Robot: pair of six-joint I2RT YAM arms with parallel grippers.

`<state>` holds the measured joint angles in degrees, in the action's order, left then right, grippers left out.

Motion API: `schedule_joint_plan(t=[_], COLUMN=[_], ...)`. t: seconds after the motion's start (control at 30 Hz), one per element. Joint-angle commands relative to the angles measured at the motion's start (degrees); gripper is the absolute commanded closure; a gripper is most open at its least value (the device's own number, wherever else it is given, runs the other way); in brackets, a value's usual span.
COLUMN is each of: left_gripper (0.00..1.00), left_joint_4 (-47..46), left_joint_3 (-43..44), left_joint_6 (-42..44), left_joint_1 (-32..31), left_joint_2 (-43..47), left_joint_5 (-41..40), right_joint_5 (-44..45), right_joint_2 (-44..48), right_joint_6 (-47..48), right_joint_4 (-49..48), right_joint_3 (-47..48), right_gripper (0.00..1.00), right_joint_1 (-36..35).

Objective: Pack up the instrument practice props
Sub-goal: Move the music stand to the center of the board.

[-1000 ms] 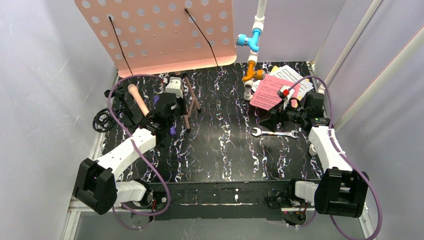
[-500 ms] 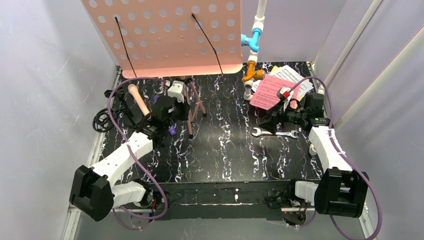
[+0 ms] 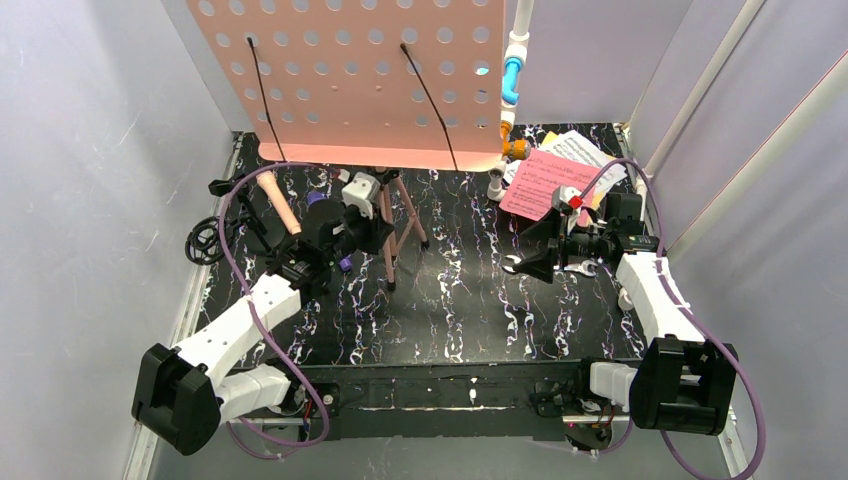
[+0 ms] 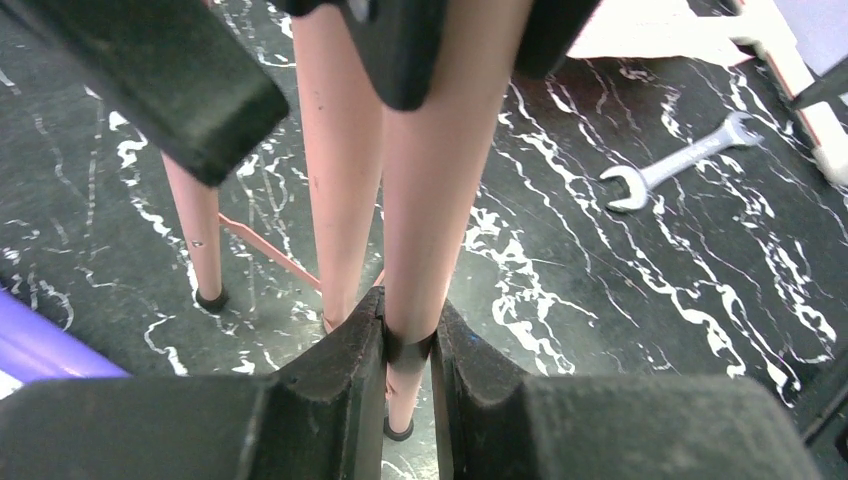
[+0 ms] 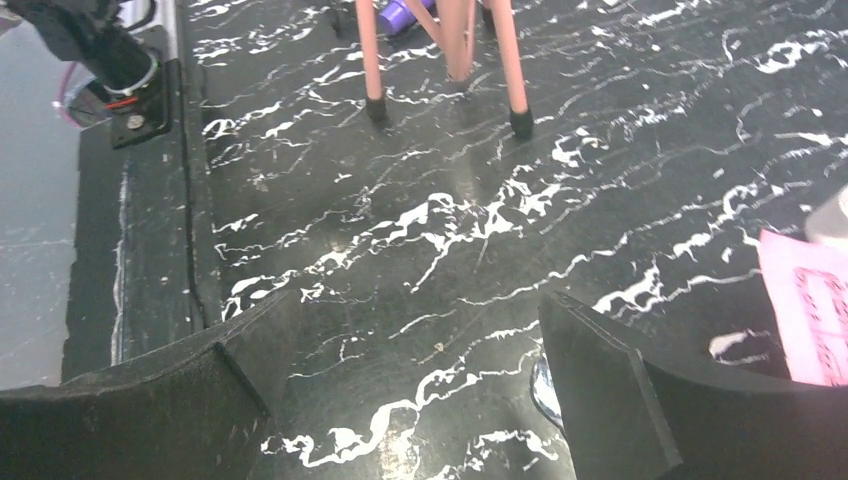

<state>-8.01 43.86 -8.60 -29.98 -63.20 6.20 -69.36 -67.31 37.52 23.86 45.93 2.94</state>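
The left hand (image 4: 408, 332) is clamped on one tripod leg (image 4: 430, 200) of the music rest (image 3: 370, 80), at 10 o'clock on the surface (image 3: 450, 310). The right hand (image 5: 410, 335) is spread open at 3 o'clock.

The top of the music rest (image 3: 370, 80) ran off the top edge of the overhead view. The rest hid part of the white pipe (image 3: 521, 30) and the handle of its blue valve (image 3: 512, 78). Only a corner of the yellow sheet (image 3: 549, 139) peeked out from behind the white sheet (image 3: 590, 150) and the pink sheet (image 3: 540, 185). The notes on them were too small to read. The left arm (image 3: 250, 310) covered most of the purple microphone (image 3: 344, 263). The right gripper (image 3: 528, 250) covered the middle of the wrench (image 3: 512, 264). Both wrist views cut off the tripod legs (image 4: 430, 200) at the top.
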Motion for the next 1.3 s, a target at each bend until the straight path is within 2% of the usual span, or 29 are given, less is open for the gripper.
schedule_joint_plan(t=[0.0,0.3,0.6,0.93,1.1,1.2,1.27], left_gripper=[1.00,1.00,1.00,1.00,1.00,1.00,1.00], left_joint_4=[-3.8,-5.4,-10.0,-11.5,-12.8,-13.5,-13.8], left_joint_3=[1.4,2.7,3.1,4.2,5.9,6.6,6.7], left_joint_6=[-3.5,-3.3,-5.4,-5.8,-5.9,-5.8,-5.9], left_joint_1=[-3.1,-11.1,-16.8,-21.0,-22.8,-23.7,-23.8], left_joint_2=[3.4,0.1,-3.8,-6.5,-9.0,-10.0,-10.1], left_joint_5=[10.8,11.1,9.5,9.2,8.8,8.0,7.4], right_joint_5=[-6.0,-2.3,9.1,9.1,8.7,8.9,9.2], right_joint_2=[1.0,0.3,-4.3,-8.5,-9.1,-8.9,-8.4], right_joint_6=[4.1,5.8,0.6,-5.6,-11.6,-11.6,-10.4], right_joint_4=[2.7,2.7,-0.1,-3.0,-8.6,-8.6,-7.5], right_joint_3=[0.2,0.8,11.3,19.4,17.1,16.4,16.3], right_gripper=[0.02,0.02,0.01,0.02,0.11,0.22,0.33], right_joint_1=[-1.5,-7.6,-16.4,-20.2,-23.5,-24.5,-24.5])
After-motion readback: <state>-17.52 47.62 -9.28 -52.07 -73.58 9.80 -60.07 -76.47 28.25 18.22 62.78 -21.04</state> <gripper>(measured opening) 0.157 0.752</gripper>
